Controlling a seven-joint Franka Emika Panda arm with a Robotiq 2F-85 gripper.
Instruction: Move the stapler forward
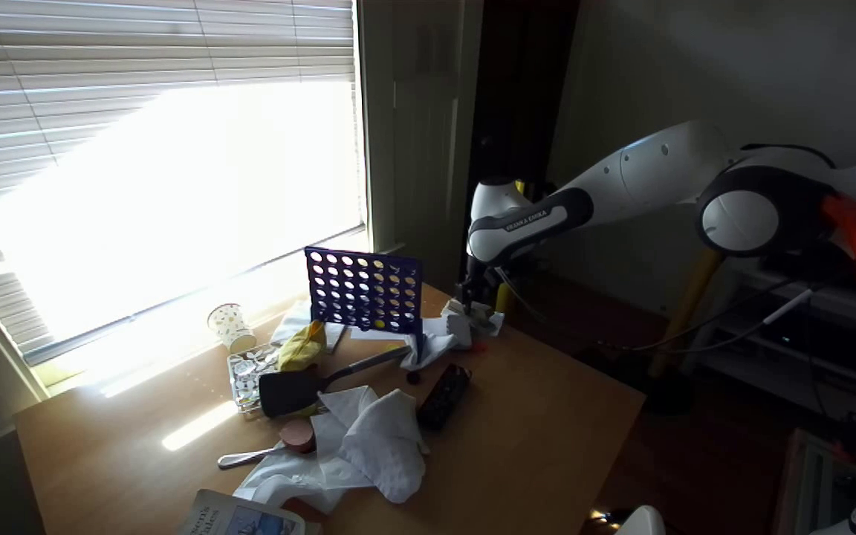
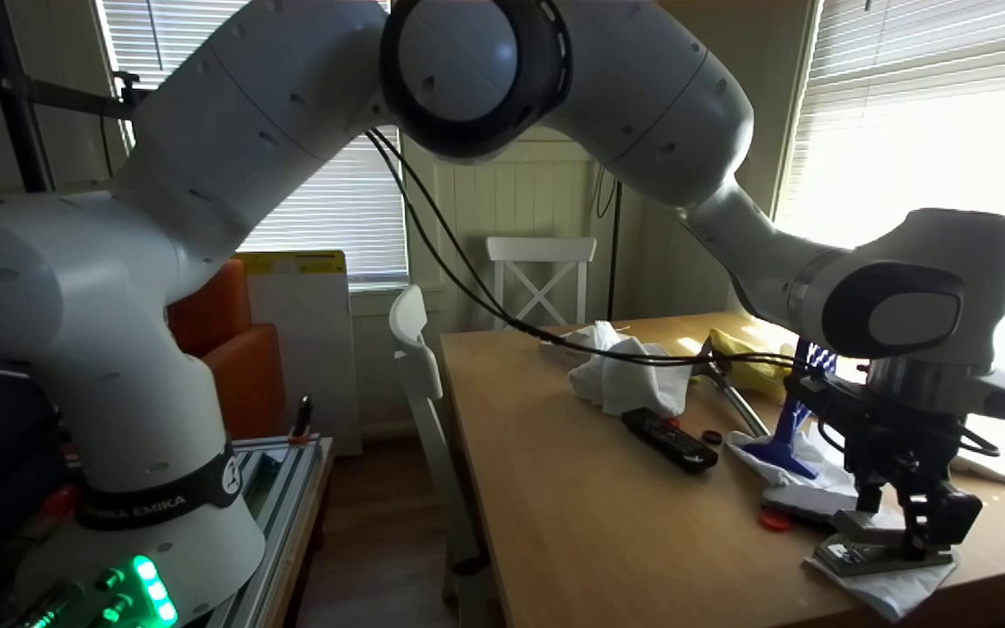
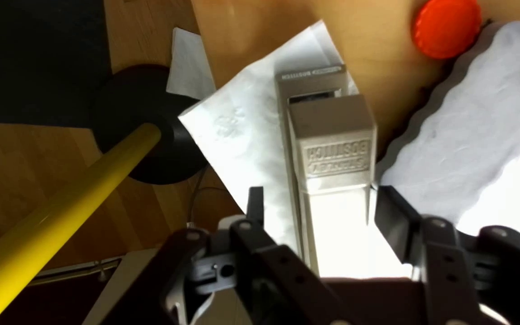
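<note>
Jaws spread wide, one black two-fingered gripper [image 3: 319,205] straddles one grey-brown oblong stapler [image 3: 336,151]: one side gapped, contact opposite unclear.

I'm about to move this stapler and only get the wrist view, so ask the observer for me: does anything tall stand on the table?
Observer: Yes. Both exterior views show a blue grid rack standing upright on the table.
Operator: Thanks. My gripper is open around the stapler, and the only small loose piece I can make out is a red disc. Is anything electronic lying on the table?
Observer: Yes, a black remote control lies on it.
Operator: And is any furniture close beside the table?
Observer: A white chair stands alongside it, seen in an exterior view.
</note>
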